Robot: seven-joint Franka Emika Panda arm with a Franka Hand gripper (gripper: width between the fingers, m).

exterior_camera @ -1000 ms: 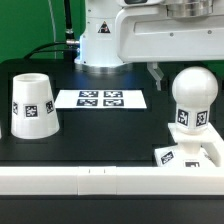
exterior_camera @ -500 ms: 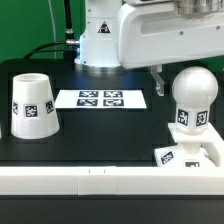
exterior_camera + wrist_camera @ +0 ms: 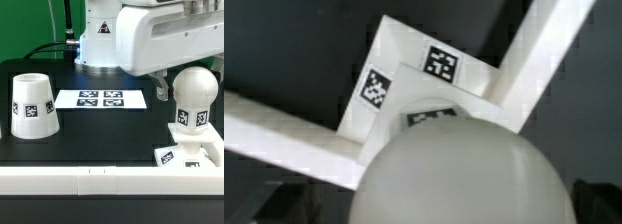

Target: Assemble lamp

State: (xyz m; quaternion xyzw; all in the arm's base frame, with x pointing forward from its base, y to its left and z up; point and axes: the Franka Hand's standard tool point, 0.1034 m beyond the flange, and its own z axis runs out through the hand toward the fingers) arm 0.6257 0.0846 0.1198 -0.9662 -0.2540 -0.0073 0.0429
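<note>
Since 1 s ago the arm (image 3: pixel 150 40) has turned its wrist on the spot, so its white body fills more of the top of the exterior view; the lamp parts haven't shifted. Claw (image 3: pixel 163 90) straddles the bulb's round top, a finger on either side. Its dark fingers are wide open; it seems to hold nothing. Bulb stands upright on the base (image 3: pixel 190 156), at the tabletop's (image 3: pixel 110 135) front, exterior view's right, next to the white rail (image 3: pixel 100 180). Shade (image 3: pixel 30 103) sits mouth-down well apart at the exterior view's left, w/ the marker board (image 3: pixel 101 98) between. Wrist view: bulb's round top fills the foreground, tagged base beyond it.
</note>
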